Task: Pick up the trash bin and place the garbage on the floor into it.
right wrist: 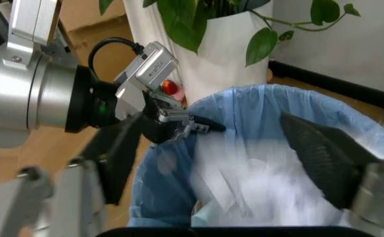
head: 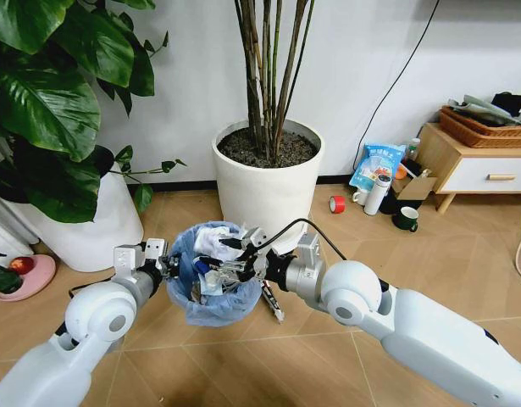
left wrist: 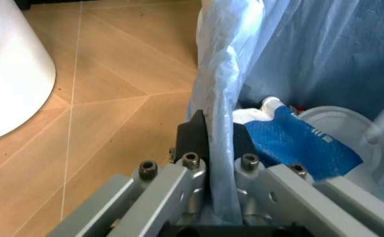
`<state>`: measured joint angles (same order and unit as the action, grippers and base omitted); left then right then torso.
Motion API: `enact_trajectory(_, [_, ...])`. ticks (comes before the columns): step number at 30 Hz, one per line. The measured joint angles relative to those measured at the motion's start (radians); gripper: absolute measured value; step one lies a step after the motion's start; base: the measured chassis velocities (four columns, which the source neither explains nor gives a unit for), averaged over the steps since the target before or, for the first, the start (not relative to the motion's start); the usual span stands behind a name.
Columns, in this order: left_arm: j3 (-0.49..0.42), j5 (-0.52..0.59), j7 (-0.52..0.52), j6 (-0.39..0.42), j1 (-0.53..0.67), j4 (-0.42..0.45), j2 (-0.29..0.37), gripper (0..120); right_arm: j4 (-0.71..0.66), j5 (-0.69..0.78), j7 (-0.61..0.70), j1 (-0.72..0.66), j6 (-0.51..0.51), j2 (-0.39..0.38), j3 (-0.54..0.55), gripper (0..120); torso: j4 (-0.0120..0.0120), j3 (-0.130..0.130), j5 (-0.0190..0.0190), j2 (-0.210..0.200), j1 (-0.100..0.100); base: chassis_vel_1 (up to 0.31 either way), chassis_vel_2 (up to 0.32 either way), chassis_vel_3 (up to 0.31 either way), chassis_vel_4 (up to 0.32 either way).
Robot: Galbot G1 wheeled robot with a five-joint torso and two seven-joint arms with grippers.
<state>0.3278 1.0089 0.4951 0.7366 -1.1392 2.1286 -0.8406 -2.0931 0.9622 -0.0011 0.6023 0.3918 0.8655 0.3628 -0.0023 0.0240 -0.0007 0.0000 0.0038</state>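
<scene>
Gripping the trash bin (head: 211,275) rim, left hand (left wrist: 213,143); right hand (head: 236,259) open above its mouth.

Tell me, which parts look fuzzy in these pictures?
In the right wrist view the near dark fingers and the white garbage in the trash bin look smeared; in the left wrist view the metal links at the near edge are soft; the head view looks crisp.

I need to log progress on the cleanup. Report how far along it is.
Done: the trash bin is gripped at its rim by the left gripper and already holds litter, including a blue-white packet. In hand: the open right gripper hovers over the bin's mouth. Left: a long thin wrapper lies on the floor beside the bin.
</scene>
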Motion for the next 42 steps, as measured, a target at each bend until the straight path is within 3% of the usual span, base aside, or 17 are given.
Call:
enact_trajectory(1, [0.0,0.0,0.0,0.0,0.0,0.0,0.0,0,0.0,0.0,0.0,0.0,0.0,0.0,0.0,81,0.0,0.0,0.0,0.0,0.0,0.0,0.0,0.0,0.0])
enact_trajectory(4, [0.0,-0.001,0.0,0.0,-0.002,0.001,-0.003,0,-0.003,-0.001,0.001,0.001,-0.001,0.001,-0.005,97,0.0,0.0,0.0,0.0,0.0,0.0,0.0,0.0,0.0])
enact_trajectory(7, [0.0,-0.002,0.0,0.0,-0.003,0.001,-0.005,0,-0.005,-0.004,0.001,0.004,-0.005,0.001,-0.007,100,0.0,0.0,0.0,0.0,0.0,0.0,0.0,0.0,0.0])
enact_trajectory(13, [0.002,-0.005,0.0,-0.007,-0.006,0.001,-0.008,0,0.0,-0.008,0.026,0.02,-0.012,0.003,-0.048,100,0.0,0.0,0.0,0.0,0.0,0.0,0.0,0.0,0.0])
enact_trajectory(21, [0.025,-0.02,0.0,-0.01,-0.019,-0.004,-0.019,0,0.026,-0.014,0.137,0.087,0.0,-0.028,-0.198,100,0.0,0.0,0.0001,0.0,0.0,0.0,0.0,0.0,0.0])
enact_trajectory(25, [0.048,-0.031,0.003,-0.01,-0.034,0.0,-0.02,0,0.105,-0.031,0.186,0.13,-0.003,-0.055,-0.256,100,-0.0001,0.0,0.0001,0.0,0.0,0.0,0.0,0.0,0.0])
enact_trajectory(34, [0.066,-0.024,0.012,-0.01,-0.04,0.014,-0.011,0,0.246,-0.064,0.193,0.192,-0.006,-0.054,-0.28,100,-0.0001,0.0,0.0001,0.0,0.0,0.0,0.0,0.0,0.0])
enact_trajectory(42, [0.06,-0.014,0.004,-0.009,-0.024,0.017,-0.008,0,0.539,-0.264,0.061,0.274,-0.003,0.085,-0.179,100,-0.0001,0.0,0.0002,0.0,0.0,0.0,0.0,0.0,0.0])
